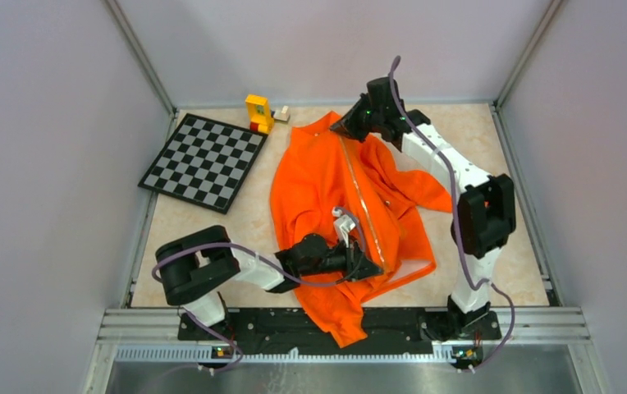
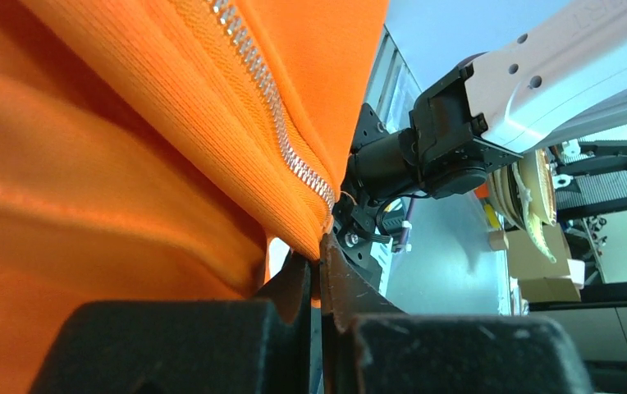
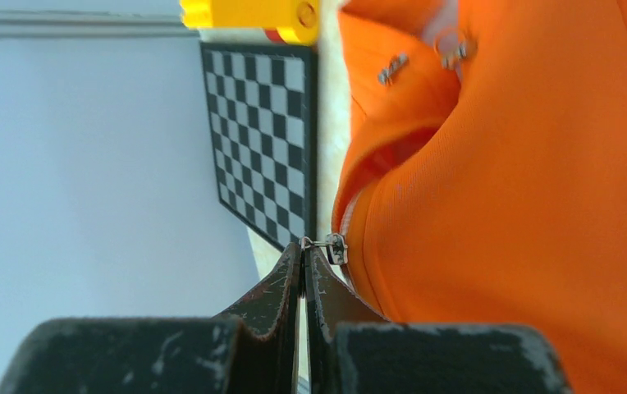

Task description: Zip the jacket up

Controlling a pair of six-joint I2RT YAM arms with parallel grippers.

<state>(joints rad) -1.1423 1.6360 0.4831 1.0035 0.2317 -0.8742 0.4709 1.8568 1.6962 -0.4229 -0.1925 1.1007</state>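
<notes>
Two robot arms worked on a bright orange jacket (image 1: 327, 197) that lay spread across the middle of a pale table (image 1: 499, 156), collar at the far end and a sleeve hanging over the near edge. A silver zipper (image 1: 361, 201) ran down the jacket's front from collar to hem. At the jacket's collar end, the right gripper (image 1: 345, 127) had its jaws pressed together on the small metal zipper pull (image 3: 332, 247), which sat close under the open collar. Toward the jacket's hem end, the left gripper (image 1: 372, 267) had its jaws clenched on the orange fabric right at the bottom of the zipper teeth, and the cloth rose taut from its fingertips. Left of the jacket lay a black-and-white chessboard (image 1: 203, 162), and beyond the jacket's left shoulder stood a small yellow block (image 1: 258, 112).
</notes>
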